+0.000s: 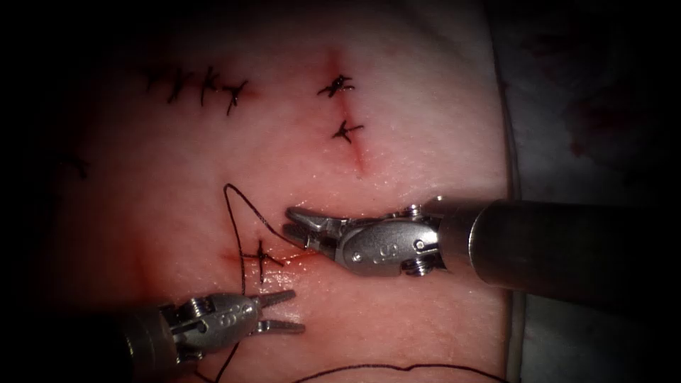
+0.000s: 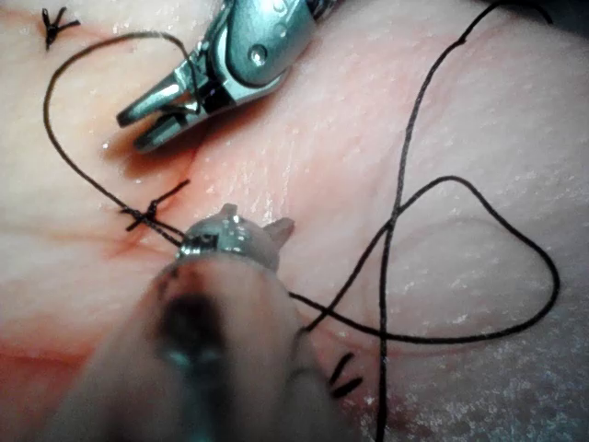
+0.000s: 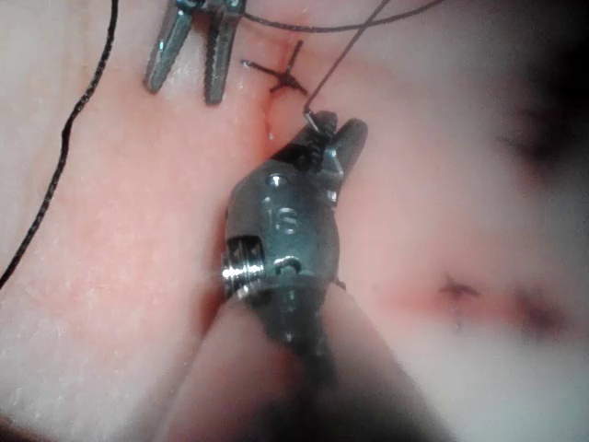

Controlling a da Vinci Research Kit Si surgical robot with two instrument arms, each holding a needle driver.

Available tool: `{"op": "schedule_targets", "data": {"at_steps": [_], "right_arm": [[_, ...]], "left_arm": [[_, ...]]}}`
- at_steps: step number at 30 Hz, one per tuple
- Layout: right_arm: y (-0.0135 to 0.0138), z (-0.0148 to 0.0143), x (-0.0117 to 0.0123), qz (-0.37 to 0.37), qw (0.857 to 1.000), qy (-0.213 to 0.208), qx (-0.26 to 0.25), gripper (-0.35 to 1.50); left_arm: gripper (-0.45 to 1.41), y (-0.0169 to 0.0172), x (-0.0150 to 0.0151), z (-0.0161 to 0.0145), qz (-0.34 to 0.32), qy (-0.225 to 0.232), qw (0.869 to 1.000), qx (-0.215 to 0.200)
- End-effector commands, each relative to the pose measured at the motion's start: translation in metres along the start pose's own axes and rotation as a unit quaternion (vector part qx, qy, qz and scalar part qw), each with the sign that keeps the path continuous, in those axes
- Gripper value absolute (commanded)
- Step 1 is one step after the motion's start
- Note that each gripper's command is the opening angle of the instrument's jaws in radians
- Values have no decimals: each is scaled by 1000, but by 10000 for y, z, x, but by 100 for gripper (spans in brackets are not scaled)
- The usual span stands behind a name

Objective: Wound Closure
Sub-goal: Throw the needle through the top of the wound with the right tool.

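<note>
**Jaw status: right tool on thread, left tool empty**

Right jaws (image 1: pixel 289 223): set narrow, tips slightly apart, with the thread (image 1: pixel 232 213) caught between them. In my right wrist view the strand runs into the tip of these jaws (image 3: pixel 333 129) and ends there in a small hook.

Left jaws (image 1: pixel 294 310): spread wide, holding nothing, clear of the tissue surface. My right wrist view shows them as two parted fingers (image 3: pixel 184 85). My left wrist view shows them from behind (image 2: pixel 255 221).

Thread path: from my right jaws the strand arcs up and to the left. It then drops straight down past the knotted stitch (image 1: pixel 261 257) and passes behind my left tool. More of it lies slack along the lower edge of the endoscope view. In my left wrist view it forms a wide loose loop (image 2: pixel 515 239) on the tissue.

Cut (image 1: pixel 298 259): short, running across the endoscope view, wet with red fluid (image 1: pixel 287 264). The knotted stitch sits on its left part. My right jaws lie just above the cut and my left jaws just below it.

Needle location: I cannot tell.

Tissue (image 1: pixel 411 142): a second cut (image 1: pixel 355 152) higher up carries two tied stitches (image 1: pixel 339 86). A row of stitches (image 1: pixel 202 89) lies to the upper left.
</note>
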Motion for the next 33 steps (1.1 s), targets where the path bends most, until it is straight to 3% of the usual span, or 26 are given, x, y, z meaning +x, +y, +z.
{"op": "schedule_targets", "data": {"at_steps": [1,9,19,33], "right_arm": [[-1,12,-3,-3,1000,0,2,-35],[4,11,-3,11,998,34,43,-35],[17,13,-15,121,988,60,74,-35],[54,26,-25,289,950,61,101,-35]], "left_arm": [[15,-2,3,9,-2,1,1000,0],[17,-5,24,20,-4,-1,1000,5],[15,-8,15,40,3,3,1000,9],[15,2,-14,52,11,-39,999,-16]]}}
